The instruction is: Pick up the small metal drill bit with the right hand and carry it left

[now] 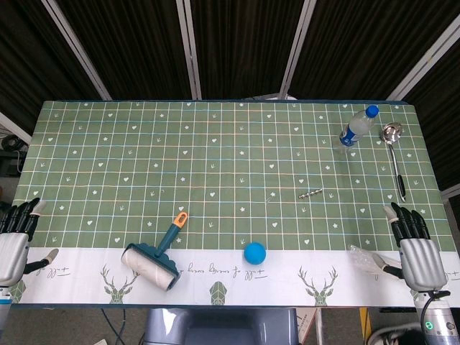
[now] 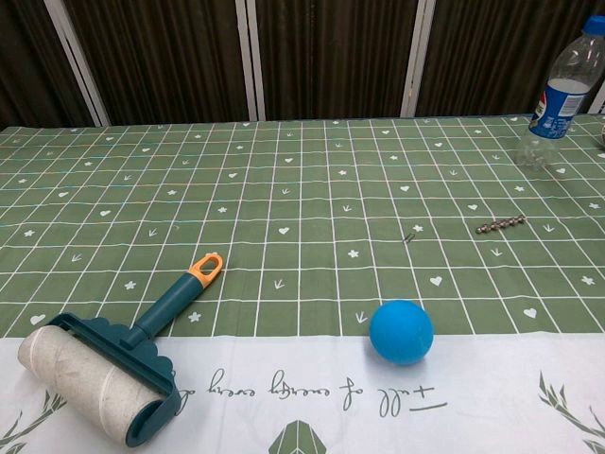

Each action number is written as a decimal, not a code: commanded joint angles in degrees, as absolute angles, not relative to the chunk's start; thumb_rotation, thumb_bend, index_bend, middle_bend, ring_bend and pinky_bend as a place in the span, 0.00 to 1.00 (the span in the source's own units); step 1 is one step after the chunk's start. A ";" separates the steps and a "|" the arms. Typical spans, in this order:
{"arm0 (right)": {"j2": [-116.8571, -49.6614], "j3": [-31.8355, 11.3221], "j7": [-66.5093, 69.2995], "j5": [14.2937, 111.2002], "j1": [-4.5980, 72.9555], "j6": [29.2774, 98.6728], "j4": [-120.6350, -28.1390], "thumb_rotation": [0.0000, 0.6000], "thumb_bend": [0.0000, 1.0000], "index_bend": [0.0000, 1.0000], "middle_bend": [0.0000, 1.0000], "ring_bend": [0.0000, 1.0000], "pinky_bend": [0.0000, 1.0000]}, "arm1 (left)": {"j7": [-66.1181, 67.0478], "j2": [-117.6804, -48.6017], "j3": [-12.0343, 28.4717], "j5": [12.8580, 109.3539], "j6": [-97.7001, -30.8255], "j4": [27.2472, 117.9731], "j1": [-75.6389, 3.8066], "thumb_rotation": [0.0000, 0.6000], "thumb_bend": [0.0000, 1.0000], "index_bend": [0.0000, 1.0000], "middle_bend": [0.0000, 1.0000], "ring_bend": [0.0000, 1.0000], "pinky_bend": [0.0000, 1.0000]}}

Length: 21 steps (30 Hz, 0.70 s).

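Drill bit point(image 1: 310, 194): small, slim, silvery metal, twisted or beaded along its length, lying flat and slightly askew on the counter point(image 1: 215, 144), right of centre, untouched. Chest view shows it as a short knobbly rod; finer detail too small to make out.

Right hand point(image 1: 415, 246) hangs above the counter's near right corner, fingers point(image 1: 406, 219) released and spread, grasping nothing. Left hand point(image 1: 16, 241) at the near left corner, likewise released, partly cut off by the frame.

Counter cover: green grid cloth with white hearts, white band along the near edge. Blue ball point(image 1: 254, 252), smooth and round, near edge centre. Lint roller point(image 1: 154, 259), teal handle with orange tip, near edge left. Clear plastic bottle point(image 1: 357, 126), blue cap, and metal ladle point(image 1: 393, 147) at the far right corner.
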<state>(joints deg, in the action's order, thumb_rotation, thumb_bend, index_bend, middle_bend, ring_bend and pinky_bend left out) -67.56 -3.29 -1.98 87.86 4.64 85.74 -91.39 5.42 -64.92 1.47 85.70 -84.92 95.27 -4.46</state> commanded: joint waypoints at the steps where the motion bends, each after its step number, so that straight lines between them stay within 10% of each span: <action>1: -67.59 -3.29 -1.99 87.93 4.66 85.76 -91.30 1.00 0.12 0.03 0.00 0.00 0.04 | 5.28 -64.91 1.46 85.81 -84.97 95.27 -4.47 1.00 0.15 0.00 0.00 0.00 0.00; 21: -67.13 -2.90 -1.56 88.50 4.76 85.51 -92.01 1.00 0.05 0.00 0.00 0.00 0.04 | 5.16 -64.65 1.33 85.95 -84.95 95.23 -4.40 1.00 0.15 0.00 0.00 0.00 0.00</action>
